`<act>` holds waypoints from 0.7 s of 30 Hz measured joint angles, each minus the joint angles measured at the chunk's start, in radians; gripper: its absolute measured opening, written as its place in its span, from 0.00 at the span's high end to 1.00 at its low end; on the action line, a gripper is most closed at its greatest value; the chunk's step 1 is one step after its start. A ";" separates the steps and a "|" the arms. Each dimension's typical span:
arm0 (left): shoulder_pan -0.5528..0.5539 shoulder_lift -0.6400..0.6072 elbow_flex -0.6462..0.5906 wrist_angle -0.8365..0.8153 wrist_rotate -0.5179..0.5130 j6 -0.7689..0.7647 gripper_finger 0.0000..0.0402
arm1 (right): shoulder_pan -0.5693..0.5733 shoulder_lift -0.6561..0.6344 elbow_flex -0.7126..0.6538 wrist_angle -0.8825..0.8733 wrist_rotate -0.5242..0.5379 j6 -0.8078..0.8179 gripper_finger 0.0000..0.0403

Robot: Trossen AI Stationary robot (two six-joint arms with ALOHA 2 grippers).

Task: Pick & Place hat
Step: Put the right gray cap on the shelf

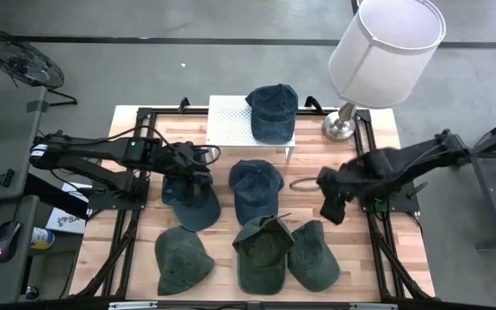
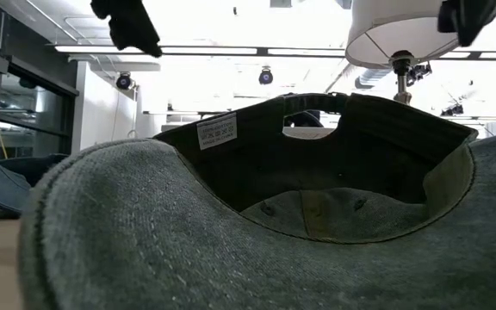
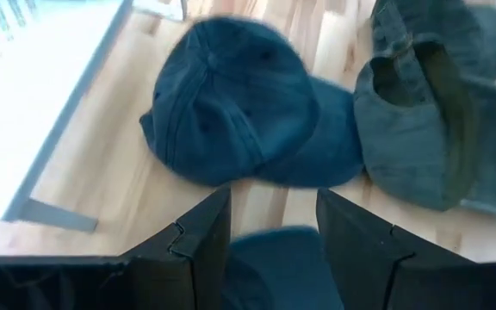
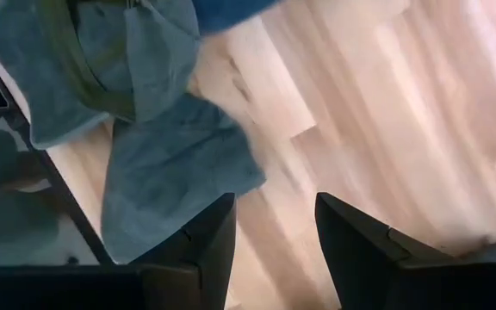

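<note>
Left arm stretched in from the table's left edge, left gripper (image 1: 198, 165) poised over a dark blue cap (image 1: 190, 202); fingers (image 3: 198, 245) parted, nothing between them, the cap's crown showing in the gap below

Right arm bent in from the right, right gripper (image 1: 332, 207) over bare wood beside a green cap (image 1: 313, 254); fingers (image 4: 205, 245) spread, clasping nothing

Soft washed-cotton caps with rounded, seamed crowns: a blue cap (image 1: 255, 188) mid-table, an upturned green cap (image 1: 262, 250) with hollow lining exposed, another green cap (image 1: 182, 260) front left

One more blue cap (image 1: 272, 112) resting on a white perforated shelf (image 1: 229, 120); lamp (image 1: 384, 43) with plain white shade alongside
</note>
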 joint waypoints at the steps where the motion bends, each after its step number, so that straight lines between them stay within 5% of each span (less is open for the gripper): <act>1: 0.000 0.000 -0.004 -0.004 0.008 0.000 0.58 | 0.028 0.013 0.000 0.000 0.000 0.047 0.62; 13: 0.000 0.006 -0.046 0.108 0.073 0.037 0.58 | 0.349 0.148 0.000 0.044 0.157 0.639 0.60; 21: 0.000 0.006 -0.048 0.115 0.084 0.057 0.58 | 0.397 0.280 0.000 0.199 0.123 0.740 0.39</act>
